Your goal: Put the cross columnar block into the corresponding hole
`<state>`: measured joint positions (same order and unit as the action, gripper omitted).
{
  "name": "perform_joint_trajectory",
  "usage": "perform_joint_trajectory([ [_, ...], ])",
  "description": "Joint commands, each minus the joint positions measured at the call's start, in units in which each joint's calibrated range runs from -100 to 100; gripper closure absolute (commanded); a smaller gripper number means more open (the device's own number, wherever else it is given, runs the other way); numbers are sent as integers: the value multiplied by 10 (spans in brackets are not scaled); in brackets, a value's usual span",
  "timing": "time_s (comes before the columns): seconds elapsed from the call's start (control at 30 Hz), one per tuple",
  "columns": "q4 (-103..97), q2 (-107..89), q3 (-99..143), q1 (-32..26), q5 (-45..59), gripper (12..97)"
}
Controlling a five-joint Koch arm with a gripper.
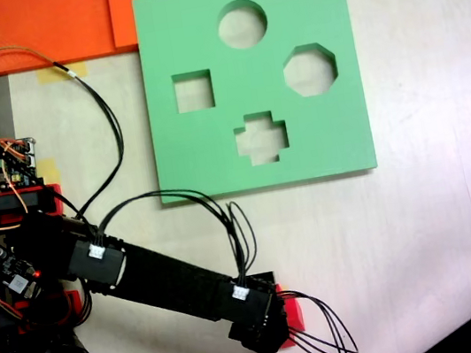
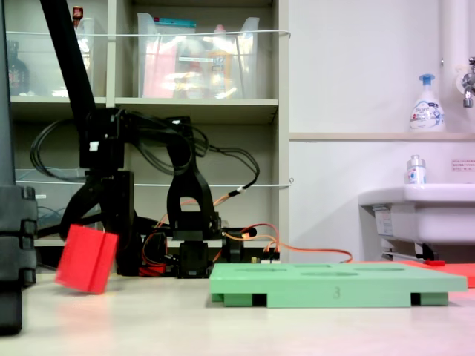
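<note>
One red block (image 2: 87, 259) hangs tilted under the hand (image 1: 282, 326).

orange foam sheet (image 1: 59, 25) | shelf bins (image 2: 197, 55) | sink (image 2: 415, 211) | soap bottle (image 2: 427, 107)

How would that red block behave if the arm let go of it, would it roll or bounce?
The red block looks like foam, so it is probably light and slightly squashy. In a fixed view it hangs tilted, one corner low above the table, so it would likely tip onto a face, not roll: its sides are flat. Foam may bounce a little.
</note>
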<state>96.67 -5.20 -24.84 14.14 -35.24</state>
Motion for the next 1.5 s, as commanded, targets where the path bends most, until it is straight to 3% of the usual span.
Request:
perform_joint_trajectory([
  [0.0, 33, -86, -16, -5, -20, 718],
  [0.27, 33, -225, -16, -48, -68, 718],
  [0.5, 33, -313, -15, -126, -133, 715],
  [0.93, 33, -264, -16, -272, -255, 717],
  [1.47, -39, -173, -17, -295, -283, 714],
])
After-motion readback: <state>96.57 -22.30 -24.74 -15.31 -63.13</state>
